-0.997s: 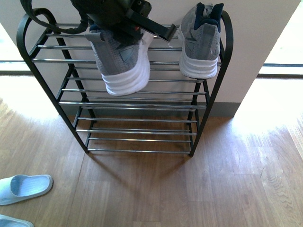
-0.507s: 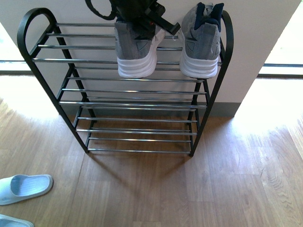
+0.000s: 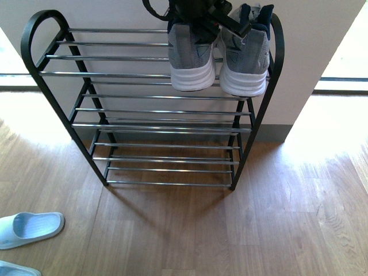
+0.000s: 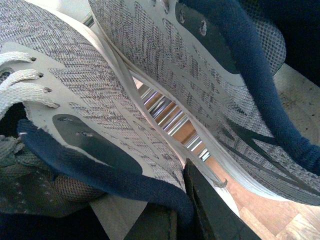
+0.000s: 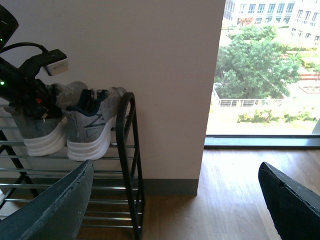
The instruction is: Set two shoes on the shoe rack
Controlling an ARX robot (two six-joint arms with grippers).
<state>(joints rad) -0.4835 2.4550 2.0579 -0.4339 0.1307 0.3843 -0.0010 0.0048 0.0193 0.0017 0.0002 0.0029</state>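
The shoe rack stands against the wall, black uprights and silver rods. One grey sneaker sits on its top tier at the right end. My left gripper is shut on the second grey sneaker, holding it on the top tier right beside the first, heels toward me. In the left wrist view the held shoe and the other shoe lie side by side over the rods, a black finger on the navy collar. My right gripper is open and empty, off to the rack's right.
Two white slippers lie on the wooden floor at the front left. A wall stands behind the rack. A window and open wooden floor lie to the right.
My left gripper has carried the second sneaker rightward along the top tier and set it close beside the first shoe. The first shoe has not moved.
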